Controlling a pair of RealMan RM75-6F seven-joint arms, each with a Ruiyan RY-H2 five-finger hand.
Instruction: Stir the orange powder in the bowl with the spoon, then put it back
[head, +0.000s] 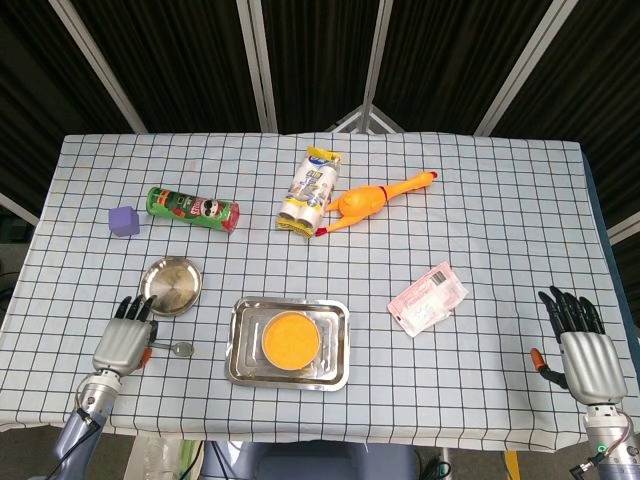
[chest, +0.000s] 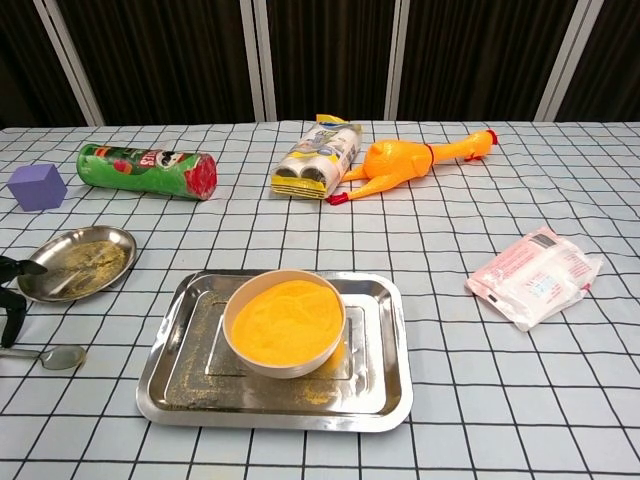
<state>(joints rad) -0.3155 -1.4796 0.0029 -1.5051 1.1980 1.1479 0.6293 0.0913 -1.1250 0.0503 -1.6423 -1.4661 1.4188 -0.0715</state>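
Resting at the near left corner of the table (head: 520, 200), the left hand (head: 123, 338) lies flat over the handle of the spoon (head: 176, 349), its dark fingers (head: 131, 309) extended side by side toward the far edge. Whether the fingers actually grip the handle cannot be told; in the chest view only dark fingertips (chest: 12, 290) show at the left border, just above the handle. The spoon is metal, with a small round head lying on the cloth to the right of the hand. The right hand (head: 582, 352) sits at the near right corner, fingers straight and slightly spread, holding nothing.

The bowl (chest: 285, 322) is round, pale-walled and filled nearly to the rim with fine orange powder (chest: 288, 320). It stands in a rectangular steel tray (chest: 380, 385) with rounded corners, whose floor carries a dusting of powder. A round steel plate (chest: 75, 262), also dusted, lies just beyond the spoon.

Further back lie a green cylindrical can (chest: 147, 170) on its side, a purple cube (chest: 37, 186), a packet of white rolls and a rubber chicken (chest: 410, 158). A pink-and-white plastic pouch (chest: 535, 275) lies to the right. The tablecloth is pale with a dark grid.
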